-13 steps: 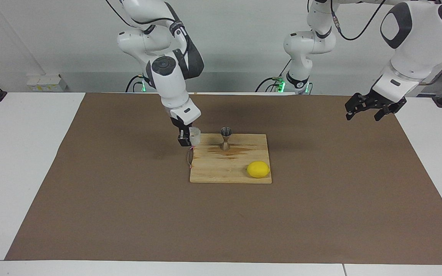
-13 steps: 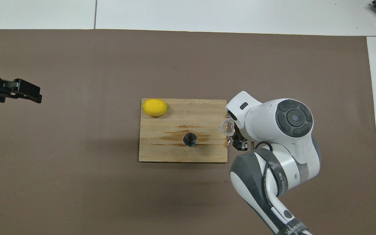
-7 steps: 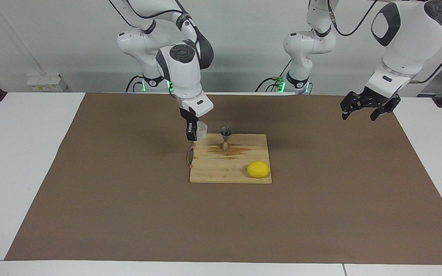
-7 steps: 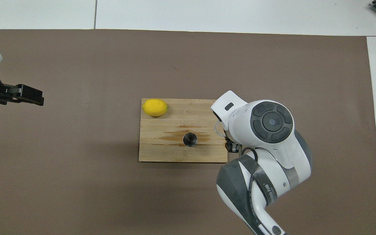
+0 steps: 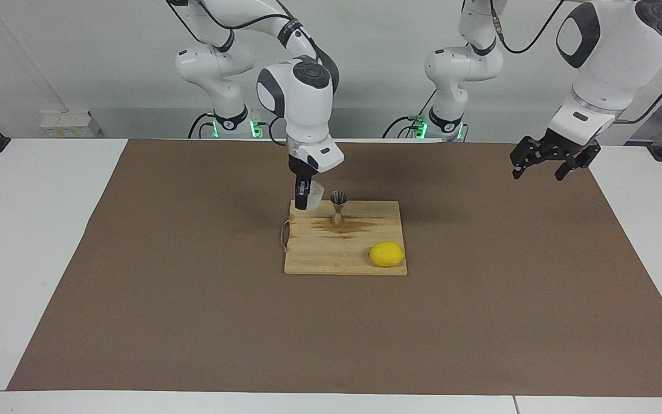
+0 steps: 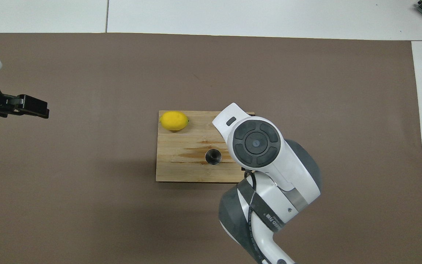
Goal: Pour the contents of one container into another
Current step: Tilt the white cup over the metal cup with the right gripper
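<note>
In the facing view the right end effector is clamped on the glass cup, carrying it upright above the wooden board's corner just beside the jigger, which stands on the board, probably so the rim can tip over the jigger's mouth; the left end effector waits spread open above the desk's left-arm end. In the overhead view the right arm's wrist hides the cup, the jigger shows its open mouth, and a lemon rests on the board's corner farther from the robots, clear of the pour.
</note>
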Robot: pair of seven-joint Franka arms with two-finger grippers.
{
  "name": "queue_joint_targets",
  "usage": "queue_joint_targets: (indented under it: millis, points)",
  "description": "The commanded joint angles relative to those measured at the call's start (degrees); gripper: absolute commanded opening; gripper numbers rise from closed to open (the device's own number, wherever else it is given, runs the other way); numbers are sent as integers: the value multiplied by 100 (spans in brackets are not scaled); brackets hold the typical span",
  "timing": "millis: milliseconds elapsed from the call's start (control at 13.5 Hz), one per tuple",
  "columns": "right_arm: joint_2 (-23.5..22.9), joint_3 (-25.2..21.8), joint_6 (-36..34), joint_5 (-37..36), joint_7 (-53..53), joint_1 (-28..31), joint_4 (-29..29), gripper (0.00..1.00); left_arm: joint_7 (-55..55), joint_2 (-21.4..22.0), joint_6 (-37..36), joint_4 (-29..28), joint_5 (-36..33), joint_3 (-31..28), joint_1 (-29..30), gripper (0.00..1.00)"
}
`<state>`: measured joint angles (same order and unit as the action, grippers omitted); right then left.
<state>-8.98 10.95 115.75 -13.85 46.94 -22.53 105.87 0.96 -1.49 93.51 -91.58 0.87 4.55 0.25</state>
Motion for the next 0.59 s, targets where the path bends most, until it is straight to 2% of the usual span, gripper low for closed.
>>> queue_joint_targets:
  millis: [0,520]
  points:
    - [-183,48,-184,-372,-220,-119,-251,5,-8,96,150,-158,45,-51,-25,100]
    - [-332,48,-368,-1408,-387,-462,-251,0,-8,96,168,-158,45,-60,-16,100]
